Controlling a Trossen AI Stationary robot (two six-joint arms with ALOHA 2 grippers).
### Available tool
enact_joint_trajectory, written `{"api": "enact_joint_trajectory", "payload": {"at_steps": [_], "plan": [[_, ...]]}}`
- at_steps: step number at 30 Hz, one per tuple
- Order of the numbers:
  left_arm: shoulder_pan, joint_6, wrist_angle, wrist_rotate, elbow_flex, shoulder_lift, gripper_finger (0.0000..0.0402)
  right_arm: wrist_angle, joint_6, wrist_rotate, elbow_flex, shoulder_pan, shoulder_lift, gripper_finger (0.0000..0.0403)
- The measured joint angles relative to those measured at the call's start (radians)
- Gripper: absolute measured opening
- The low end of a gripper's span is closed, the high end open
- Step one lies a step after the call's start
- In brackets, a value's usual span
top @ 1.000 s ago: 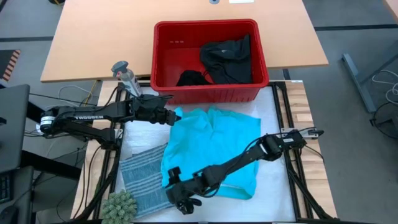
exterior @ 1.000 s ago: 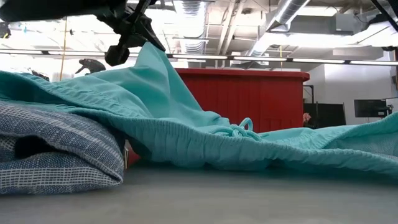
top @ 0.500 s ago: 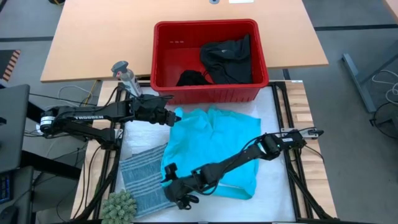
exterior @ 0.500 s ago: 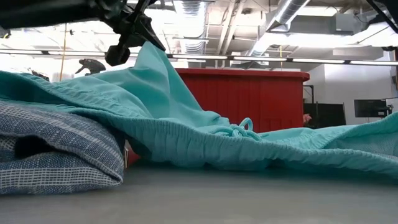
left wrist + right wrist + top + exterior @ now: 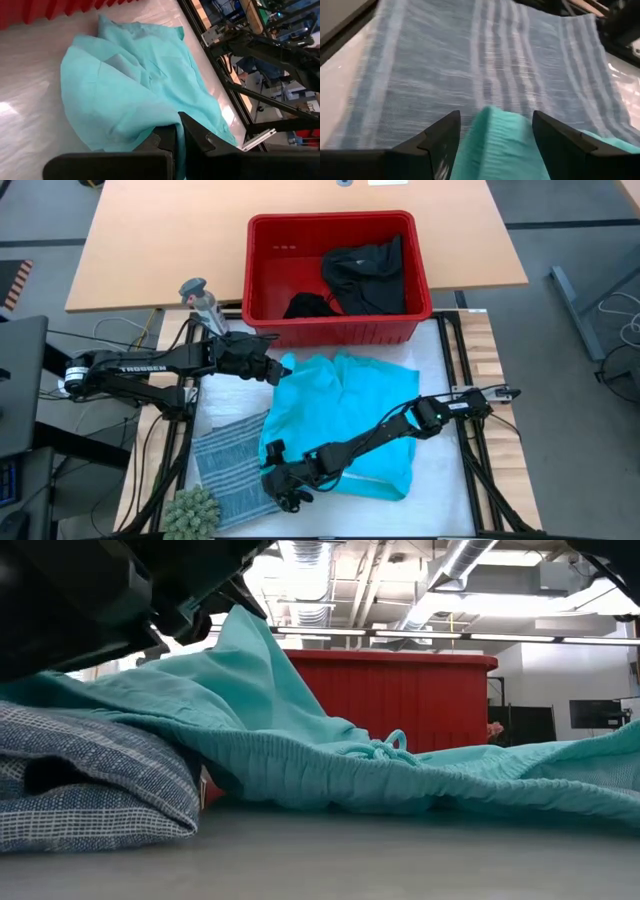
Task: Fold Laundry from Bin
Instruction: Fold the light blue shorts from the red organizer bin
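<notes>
While my left end effector [image 5: 283, 367] pinches the far corner of the turquoise garment [image 5: 345, 415] near the red bin [image 5: 335, 330], my right end effector [image 5: 281, 492] stands open around its near edge, just over the striped cloth [image 5: 225, 465]. Black clothes [image 5: 365, 275] lie inside the bin, across the bench [image 5: 445, 480].

This is a robotics lab or workshop in an industrial-style building. The low view shows an open ceiling with bare ducts [image 5: 310, 580], pipes and long strip lights [image 5: 420, 635], and a dark monitor [image 5: 592, 713] far back. From above, two arms stand on a metal-framed rig [image 5: 470, 380] with loose cables [image 5: 120, 330] at its side, pushed up against a plain wooden table [image 5: 150, 240] on a grey floor [image 5: 580, 220]. The left wrist view shows more frames and gear behind.
</notes>
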Motion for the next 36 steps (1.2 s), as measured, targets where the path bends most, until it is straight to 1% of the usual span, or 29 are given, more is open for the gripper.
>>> {"api": "enact_joint_trajectory", "payload": {"at_steps": [6, 10, 13, 18, 19, 22, 25, 27, 29, 32, 36], "plan": [[0.000, 0.003, 0.000, 0.000, 0.000, 0.000, 0.0000, -0.063, 0.054, 0.020, 0.000, -0.014, 0.000, 0.0233], [0.000, 0.025, 0.000, -0.001, 0.000, 0.000, 0.0000, -0.075, 0.056, 0.021, 0.000, -0.014, -0.001, 0.0190], [0.000, 0.024, 0.000, -0.001, 0.000, 0.000, 0.0000, -0.079, 0.056, 0.022, 0.000, -0.014, 0.000, 0.0138], [0.000, 0.006, 0.000, -0.001, 0.000, 0.000, 0.0000, -0.111, 0.056, 0.022, 0.043, -0.006, -0.001, 0.0032], [0.000, 0.002, 0.000, -0.001, 0.000, 0.000, 0.0000, -0.119, 0.052, 0.022, 0.059, -0.003, 0.000, 0.0025], [0.000, -0.022, 0.001, -0.001, 0.000, 0.000, 0.0000, -0.179, 0.054, 0.023, 0.130, 0.007, 0.000, 0.0025], [0.000, -0.069, 0.001, -0.001, 0.000, 0.000, 0.0000, -0.237, 0.093, 0.022, 0.206, 0.011, -0.002, 0.0025], [0.000, -0.090, 0.008, 0.002, 0.000, 0.000, 0.0000, -0.278, 0.126, -0.001, 0.250, 0.012, -0.002, 0.0025], [0.000, -0.112, 0.015, 0.010, 0.000, 0.000, 0.0000, -0.278, 0.172, -0.027, 0.246, 0.014, -0.009, 0.0025], [0.000, -0.137, 0.033, 0.025, 0.000, 0.000, 0.0000, -0.291, 0.243, -0.032, 0.226, 0.014, -0.012, 0.0025], [0.000, -0.169, 0.074, 0.037, 0.002, 0.000, 0.0000, -0.277, 0.243, -0.058, 0.224, 0.019, -0.010, 0.0025]]}}
